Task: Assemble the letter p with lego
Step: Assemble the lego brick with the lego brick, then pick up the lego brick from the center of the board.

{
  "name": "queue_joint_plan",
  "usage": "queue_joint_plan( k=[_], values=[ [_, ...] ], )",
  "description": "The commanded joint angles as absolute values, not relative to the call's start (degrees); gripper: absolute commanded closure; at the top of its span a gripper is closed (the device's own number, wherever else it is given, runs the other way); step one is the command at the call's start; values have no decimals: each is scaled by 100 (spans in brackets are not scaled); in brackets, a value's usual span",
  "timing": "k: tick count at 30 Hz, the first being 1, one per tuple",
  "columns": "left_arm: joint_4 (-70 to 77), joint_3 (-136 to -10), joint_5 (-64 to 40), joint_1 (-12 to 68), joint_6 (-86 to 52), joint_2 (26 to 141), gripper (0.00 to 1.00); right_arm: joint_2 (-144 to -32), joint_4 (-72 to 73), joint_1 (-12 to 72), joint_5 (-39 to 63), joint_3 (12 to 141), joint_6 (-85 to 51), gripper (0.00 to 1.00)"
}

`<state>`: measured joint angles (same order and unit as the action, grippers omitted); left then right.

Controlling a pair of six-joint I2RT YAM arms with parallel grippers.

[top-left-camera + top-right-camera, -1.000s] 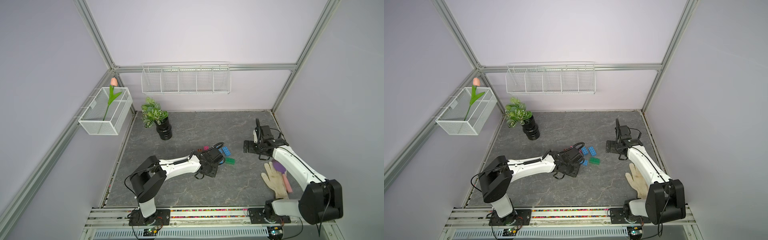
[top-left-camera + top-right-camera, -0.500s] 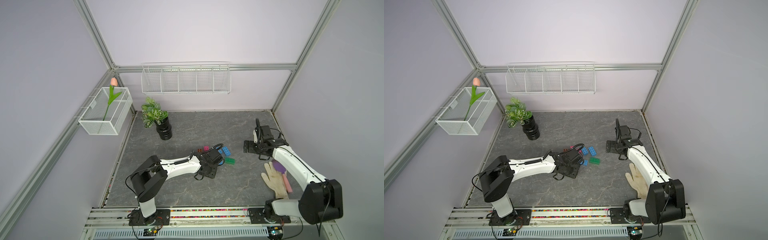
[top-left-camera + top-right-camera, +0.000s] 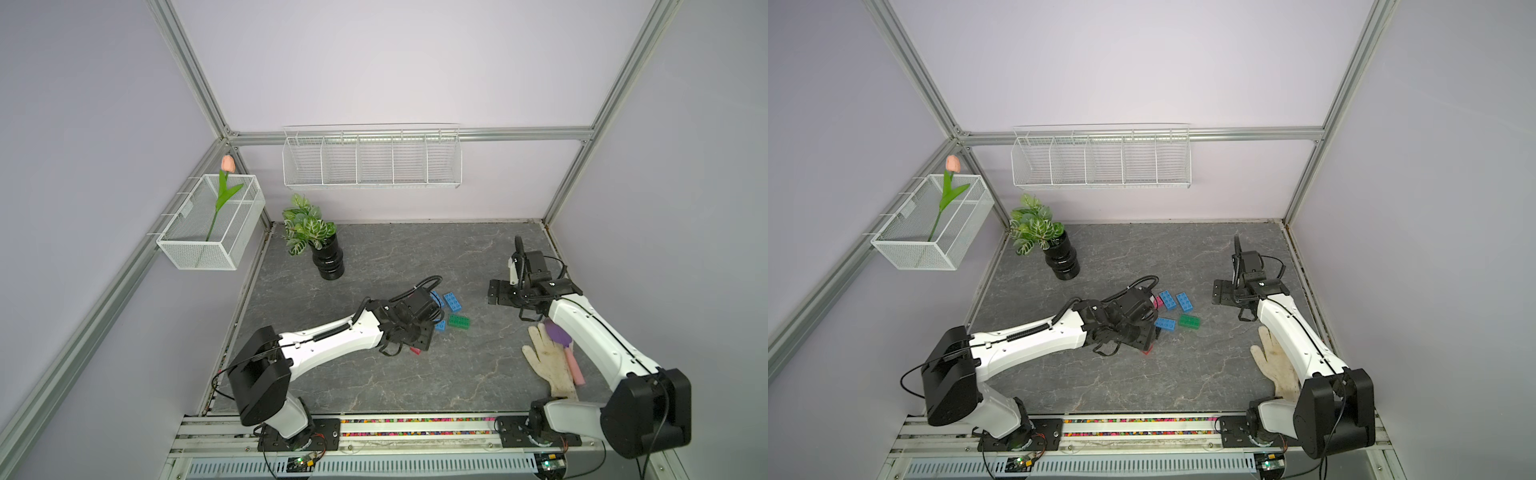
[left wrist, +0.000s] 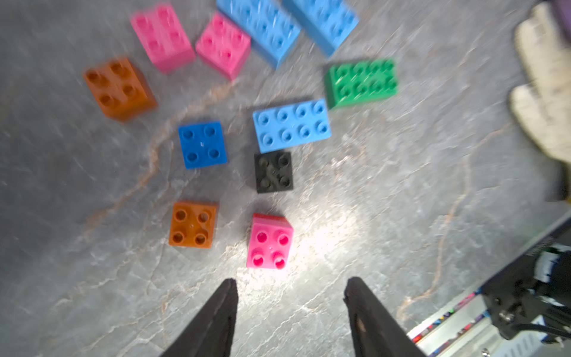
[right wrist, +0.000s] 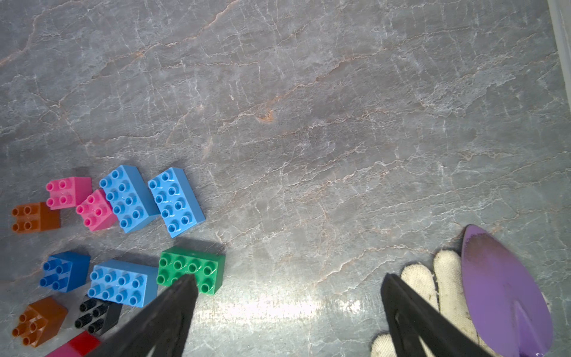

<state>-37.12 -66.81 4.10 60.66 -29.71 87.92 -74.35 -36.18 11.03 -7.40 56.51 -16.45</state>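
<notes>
**Hovering over the loose bricks, both grippers empty**

The left gripper (image 4: 291, 281) hangs over the grey marble-pattern table (image 4: 401, 201). Its two black fingers are moderately apart and nothing is between them. Just ahead of the tips lies a pink square studded plastic brick (image 4: 269, 244). A red part shows at one edge of it, and the fingers do not touch it.

Near it lies an orange square brick (image 4: 193, 225). Further on are a black square brick (image 4: 273, 172), a dark blue square brick (image 4: 202, 144), a light blue oblong brick (image 4: 292, 125) and a green oblong brick (image 4: 361, 82). Beyond these are a second orange brick (image 4: 119, 88), two pink bricks (image 4: 162, 37) close together, and two more light blue oblong bricks (image 4: 262, 27) side by side. The group lies near the middle of the table.

In both top views the white left arm (image 3: 332, 338) and its black wrist cover most of this group. The light blue bricks, the green one, a part of a pink one and a small red corner stay visible there.

The right gripper (image 5: 289, 279) is spread wide and holds nothing. In a top view it stands apart from the bricks, toward the right side. In the right wrist view one of its fingers hides a part of the green brick.

Beside the right arm lies a white knitted work glove (image 3: 548, 365). A purple trowel with a pink handle (image 3: 559, 334) rests on the glove, and the arm crosses over both and hides a part of them.

A black ribbed pot with a green leafy plant (image 3: 328, 259) stands at the far left corner, well apart from the bricks. A white wire basket (image 3: 372, 160) hangs on the back wall. A white mesh basket (image 3: 208, 243) on the left wall holds a pink artificial tulip (image 3: 227, 164).
</notes>
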Motion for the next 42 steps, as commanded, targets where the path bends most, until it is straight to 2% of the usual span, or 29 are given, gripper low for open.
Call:
queue_joint_plan(
  k=[1, 5, 10, 15, 25, 30, 33, 39, 42],
  values=[
    [-3440, -6887, 844, 6069, -2718, 8692, 39, -7428, -3690, 1143, -650, 5490, -1579, 4],
    [-2996, -7153, 819, 5709, -2351, 8902, 38, -7630, -3680, 1143, -533, 5477, -1525, 4],
    [-2637, -7708, 32, 4685, -2145, 9432, 39, -8092, -3327, 1143, -265, 5418, -1252, 5],
    [-2870, -8350, -443, 3863, -1995, 9861, 40, -8620, -2967, 1142, -29, 5519, -1136, 2],
    [-3410, -8812, -848, 3413, -1973, 10216, 40, -8951, -3328, 1143, 35, 5839, -1032, 2],
    [-2696, -8004, -969, 3431, -2328, 9772, 42, -8652, -3017, 1143, 261, 5486, -1175, 0],
    [-2172, -7221, -937, 3478, -2468, 9201, 42, -8442, -3140, 1428, 114, 5546, -1222, 0],
    [-2114, -6272, -169, 3842, -2585, 8238, 42, -8178, -3558, 2013, -159, 5773, -1417, 1],
    [-2113, -5979, -130, 3889, -2771, 7910, 42, -8198, -3490, 2275, -255, 5774, -1511, 2]
  ],
)
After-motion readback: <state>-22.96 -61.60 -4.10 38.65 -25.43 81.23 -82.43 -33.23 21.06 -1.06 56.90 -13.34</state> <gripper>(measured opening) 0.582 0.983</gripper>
